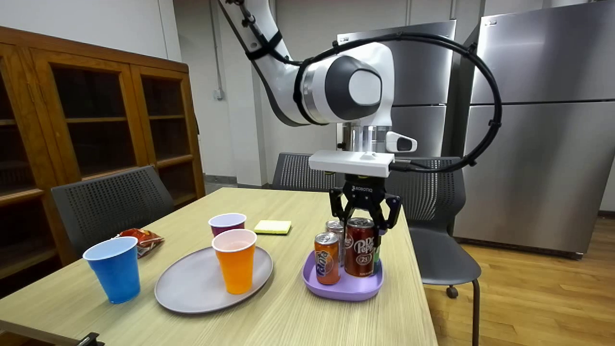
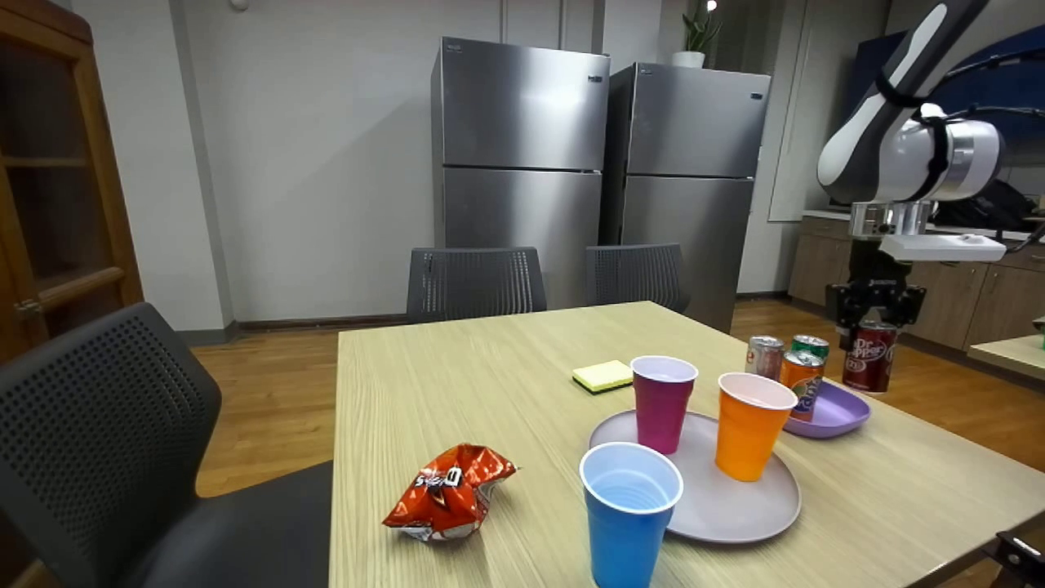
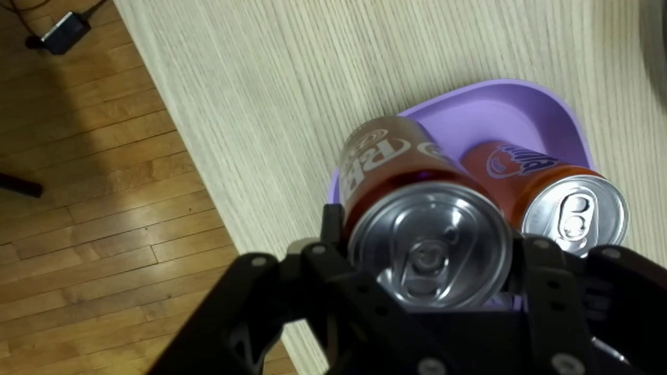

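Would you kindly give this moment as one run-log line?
hand: gripping Dr Pepper can; height: above tabletop; nearby: Fanta can on purple tray

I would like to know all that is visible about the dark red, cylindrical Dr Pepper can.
The dark red, cylindrical, metal-looking Dr Pepper can carries white lettering and a rounded 23 emblem. Its shiny silver lid has a pull tab; whether it is opened is unclear. It is nearly upright. The black jaws grip it from both sides, and in an exterior view it hangs in the air, apparently above the shallow purple tray.
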You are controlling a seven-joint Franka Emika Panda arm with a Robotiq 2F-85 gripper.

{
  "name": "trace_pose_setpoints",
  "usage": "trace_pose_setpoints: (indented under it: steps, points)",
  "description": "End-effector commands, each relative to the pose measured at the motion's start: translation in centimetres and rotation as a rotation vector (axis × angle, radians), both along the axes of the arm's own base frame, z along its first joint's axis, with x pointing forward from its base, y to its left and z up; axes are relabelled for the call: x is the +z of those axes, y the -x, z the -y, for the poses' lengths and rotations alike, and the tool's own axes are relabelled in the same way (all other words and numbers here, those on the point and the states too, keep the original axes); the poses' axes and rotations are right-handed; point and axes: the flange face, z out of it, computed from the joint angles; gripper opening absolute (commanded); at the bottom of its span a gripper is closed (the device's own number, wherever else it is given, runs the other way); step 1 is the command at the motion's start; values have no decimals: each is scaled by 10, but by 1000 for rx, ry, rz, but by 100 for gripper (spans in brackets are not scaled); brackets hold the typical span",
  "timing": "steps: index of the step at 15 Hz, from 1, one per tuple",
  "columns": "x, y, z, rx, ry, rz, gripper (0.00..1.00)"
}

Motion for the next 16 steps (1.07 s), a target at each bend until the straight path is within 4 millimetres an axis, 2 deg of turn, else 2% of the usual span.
trace_pose_setpoints:
  steps: [1,16]
  points:
    - [1,-11,7,8,-21,13,38]
    - [-18,-25,6,28,-45,32,38]
